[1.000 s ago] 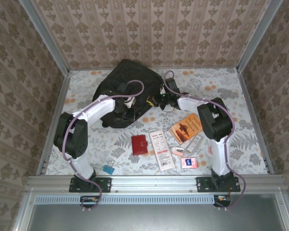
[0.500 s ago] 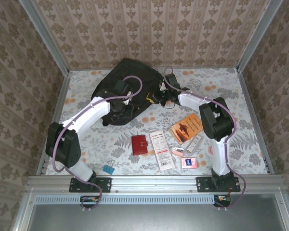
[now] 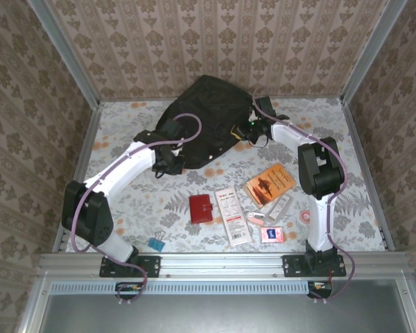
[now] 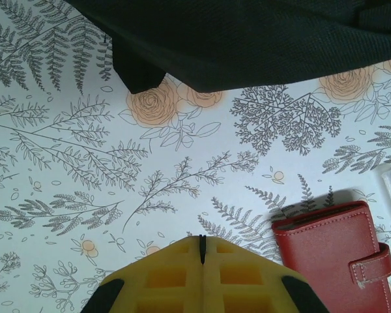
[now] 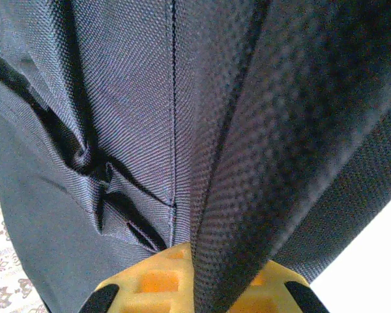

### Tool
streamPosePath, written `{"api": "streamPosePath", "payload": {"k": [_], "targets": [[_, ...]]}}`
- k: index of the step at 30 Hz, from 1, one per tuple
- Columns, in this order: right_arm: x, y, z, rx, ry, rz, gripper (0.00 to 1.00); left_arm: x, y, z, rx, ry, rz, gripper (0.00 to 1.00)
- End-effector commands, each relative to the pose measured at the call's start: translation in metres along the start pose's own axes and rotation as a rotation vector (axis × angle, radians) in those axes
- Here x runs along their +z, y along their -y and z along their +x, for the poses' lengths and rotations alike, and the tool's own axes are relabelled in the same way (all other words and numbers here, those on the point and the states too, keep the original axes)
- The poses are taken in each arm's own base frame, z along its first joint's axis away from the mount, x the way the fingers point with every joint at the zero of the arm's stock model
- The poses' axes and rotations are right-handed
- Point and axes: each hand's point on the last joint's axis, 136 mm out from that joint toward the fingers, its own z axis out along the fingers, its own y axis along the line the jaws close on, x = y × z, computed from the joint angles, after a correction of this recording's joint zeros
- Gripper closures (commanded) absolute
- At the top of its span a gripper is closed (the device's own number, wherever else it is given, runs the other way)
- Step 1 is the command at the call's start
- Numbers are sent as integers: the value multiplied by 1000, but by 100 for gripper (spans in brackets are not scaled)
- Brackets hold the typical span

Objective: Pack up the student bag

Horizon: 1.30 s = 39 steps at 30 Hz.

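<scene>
Preparation looks like the step in hand, since nothing seems packed yet: the black student bag (image 3: 206, 114) lies slumped at the far middle of the table (image 3: 353, 139), close to the back wall, while the things to go in lie well apart from it, nearer the robot. The right gripper (image 5: 199, 277) has its yellow jaws pinching a fold or strap of the bag's black fabric. The left gripper (image 4: 202, 251) hangs over bare cloth just beside the bag's near edge, jaws pressed together on nothing, with a red wallet (image 4: 332, 257) near it. The next move probably calls for finding the opening and holding it wide with the right arm, so the left can spread its jaws and fetch the wallet; whether the zip is undone I cannot tell. A white packet (image 3: 234, 216), an orange booklet (image 3: 269, 184) and a blue clip (image 3: 156, 244) wait too. Cloth printed with ferns and roses covers the table; patterned wallpaper (image 3: 215, 41) in a metal frame closes three sides
</scene>
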Motion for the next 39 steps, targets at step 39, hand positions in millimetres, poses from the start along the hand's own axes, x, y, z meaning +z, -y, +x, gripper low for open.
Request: {"api": "streamPosePath", "payload": {"k": [39], "targets": [[19, -40, 110, 231, 13, -265, 76, -21, 11, -40, -716, 95, 395, 64]]}}
